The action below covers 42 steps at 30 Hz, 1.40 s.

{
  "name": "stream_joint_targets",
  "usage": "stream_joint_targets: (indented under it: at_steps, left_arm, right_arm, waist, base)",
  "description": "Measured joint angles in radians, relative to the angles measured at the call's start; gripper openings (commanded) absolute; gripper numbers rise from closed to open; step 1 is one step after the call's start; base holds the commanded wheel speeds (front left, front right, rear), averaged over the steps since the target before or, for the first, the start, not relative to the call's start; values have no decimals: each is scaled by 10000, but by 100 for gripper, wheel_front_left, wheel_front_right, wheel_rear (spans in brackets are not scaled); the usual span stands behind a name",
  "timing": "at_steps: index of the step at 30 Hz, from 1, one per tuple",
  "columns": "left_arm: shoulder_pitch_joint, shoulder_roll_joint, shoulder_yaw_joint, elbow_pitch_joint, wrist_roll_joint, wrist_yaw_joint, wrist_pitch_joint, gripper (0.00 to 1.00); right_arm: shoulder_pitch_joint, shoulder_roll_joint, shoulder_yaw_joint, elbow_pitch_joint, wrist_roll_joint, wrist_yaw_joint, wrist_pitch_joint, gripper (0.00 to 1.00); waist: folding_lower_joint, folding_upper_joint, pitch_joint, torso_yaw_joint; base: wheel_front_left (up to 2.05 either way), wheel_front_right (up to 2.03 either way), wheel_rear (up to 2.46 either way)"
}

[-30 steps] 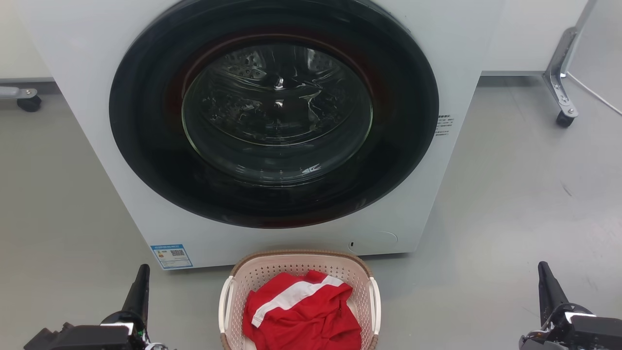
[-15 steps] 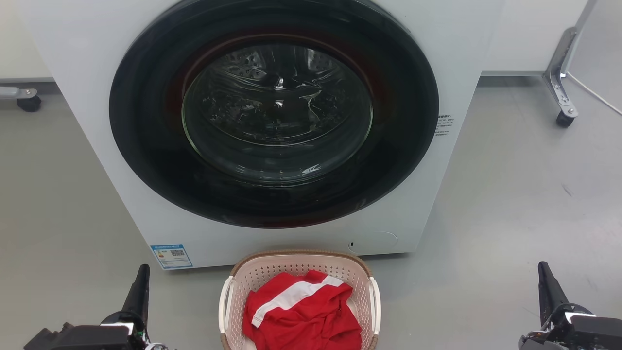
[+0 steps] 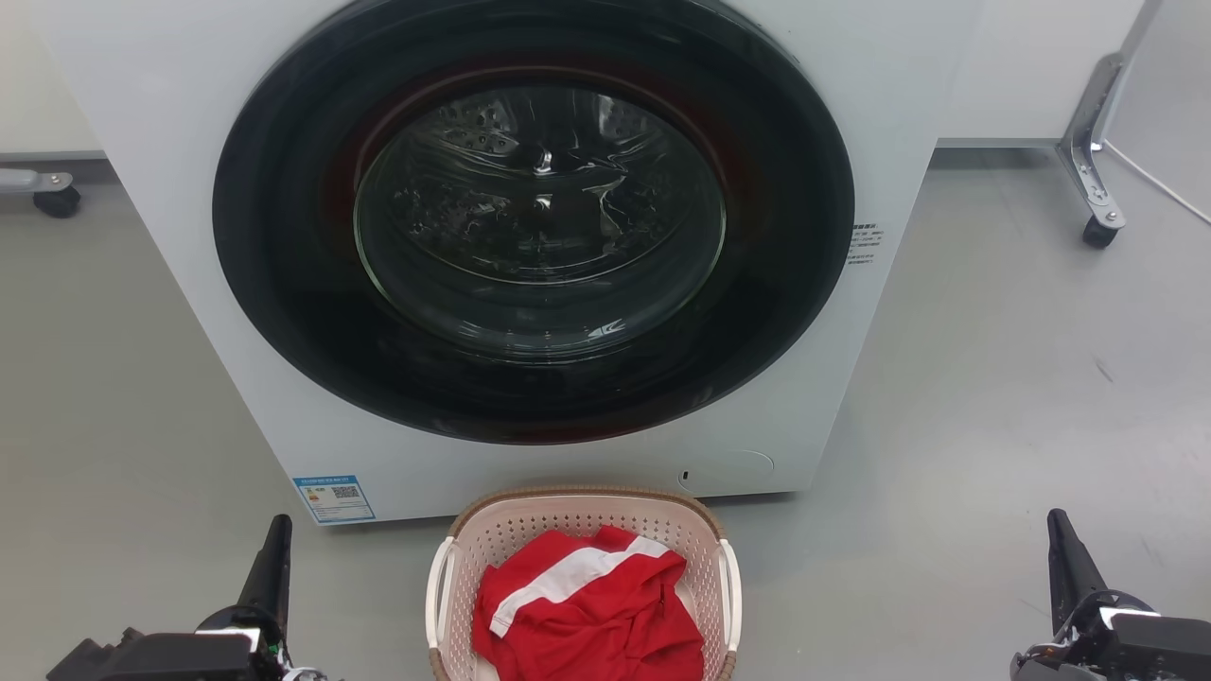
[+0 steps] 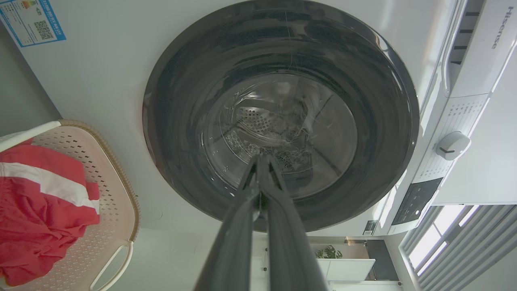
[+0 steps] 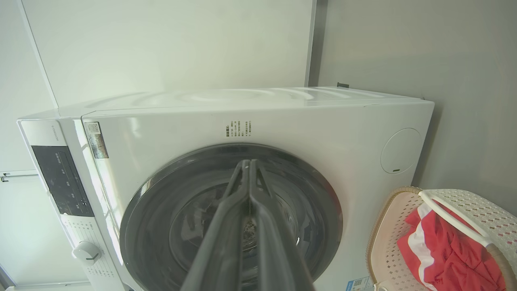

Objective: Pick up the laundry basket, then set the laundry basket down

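Observation:
The laundry basket (image 3: 577,518), pale pink-beige with perforated walls, a brown woven-look rim and white side handles, stands on the floor just in front of the washer, at the bottom centre of the head view. A red garment with a white stripe (image 3: 587,605) lies inside it. My left gripper (image 3: 274,544) is shut and empty, well to the basket's left. My right gripper (image 3: 1061,539) is shut and empty, far to its right. The basket (image 4: 113,194) sits at the left edge of the left wrist view behind the closed fingers (image 4: 260,169), and the basket (image 5: 383,242) is at the lower right of the right wrist view.
A white front-loading washer (image 3: 946,57) with a large dark round door (image 3: 535,218) stands directly behind the basket. A caster leg (image 3: 1093,170) stands on the grey floor at the far right, and another caster (image 3: 52,194) at the far left.

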State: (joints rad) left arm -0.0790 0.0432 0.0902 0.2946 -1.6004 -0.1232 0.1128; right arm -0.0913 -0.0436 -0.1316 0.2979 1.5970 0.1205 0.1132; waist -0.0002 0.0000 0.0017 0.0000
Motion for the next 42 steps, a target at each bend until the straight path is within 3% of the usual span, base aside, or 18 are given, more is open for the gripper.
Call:
stream_joint_targets:
  at_steps: [42]
  left_arm:
    - [0, 0, 0, 12, 0, 0, 0, 0]
  right_arm:
    - [0, 0, 0, 2, 0, 0, 0, 0]
  waist:
    - [1, 0, 0, 0]
  base:
    - [0, 0, 0]
